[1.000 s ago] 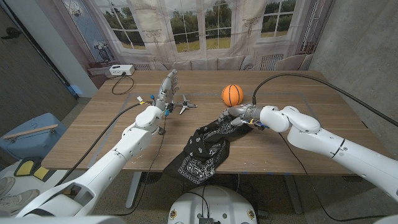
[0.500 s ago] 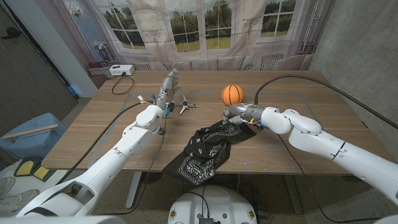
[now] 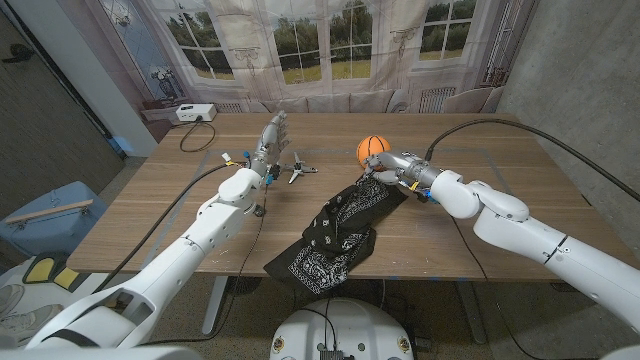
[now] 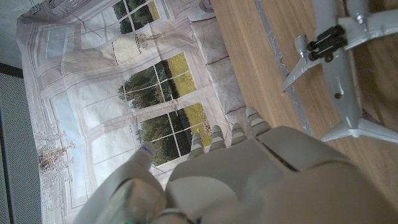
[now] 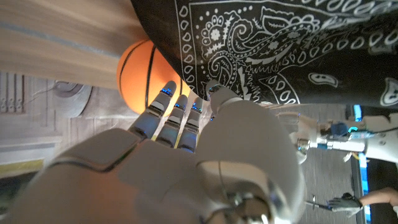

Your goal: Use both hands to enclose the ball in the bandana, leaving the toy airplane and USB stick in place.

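An orange ball with black seams sits on the table's far middle. Just in front of it my right hand pinches a corner of the black paisley bandana, which trails back and hangs over the front edge. In the right wrist view the fingers reach to the bandana edge, with the ball right behind it. My left hand stands upright with fingers apart, holding nothing, beside the grey toy airplane. The left wrist view has the airplane past my left hand. I cannot make out the USB stick.
A white device with a cable sits at the table's far left corner. A blue bin stands on the floor to the left. A small dark item lies by my left forearm.
My right hand has moved away from the front edge toward the ball, dragging the bandana's corner with it. The cloth now stretches farther up the table. The left hand has not moved.
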